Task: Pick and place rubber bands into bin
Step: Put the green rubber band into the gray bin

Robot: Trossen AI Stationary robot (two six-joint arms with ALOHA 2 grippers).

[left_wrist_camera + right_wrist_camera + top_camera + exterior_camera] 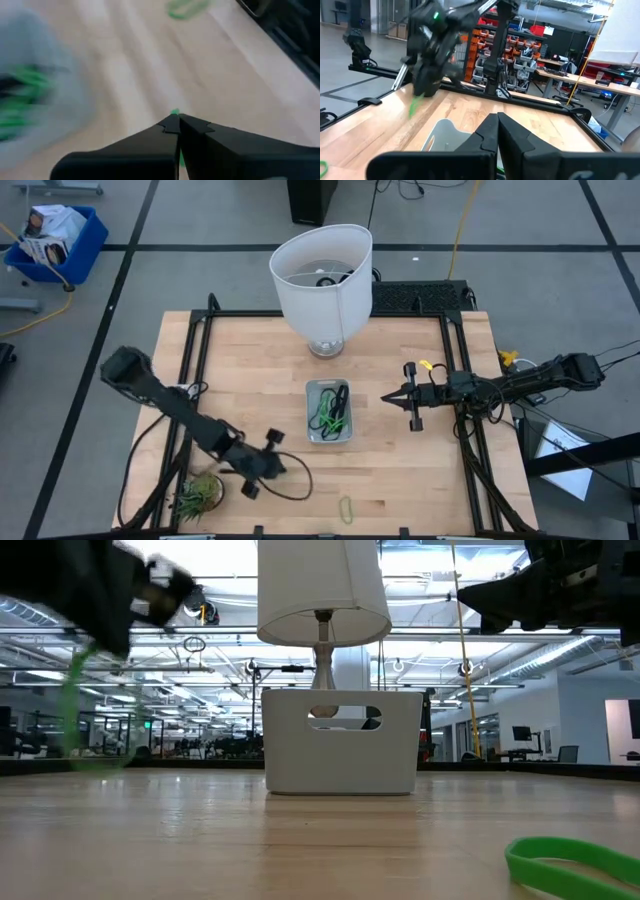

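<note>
My left gripper [278, 468] is near the table's front, left of the bin [312, 428], and is shut on a light-green rubber band [413, 106]. The band hangs below it in the right wrist view and in the low view [70, 710]. The light-grey bin holds several green and dark bands [330, 412]. Another green band [346, 508] lies flat on the table near the front edge; it also shows in the low view [575, 860]. My right gripper [412, 402] is shut and empty, just right of the bin and above the table. My left gripper pinches the green band between its two fingertips; only a small bit of green [174, 112] shows at the tips in its wrist view. The rest of the band hangs slack below the fingers [413, 106], clear of the table.
A white lampshade [322, 275] stands behind the bin at the table's far edge. A spiky green plant [197, 495] sits at the front left, close to my left arm. A thin dark cable loops out beside my left gripper.
</note>
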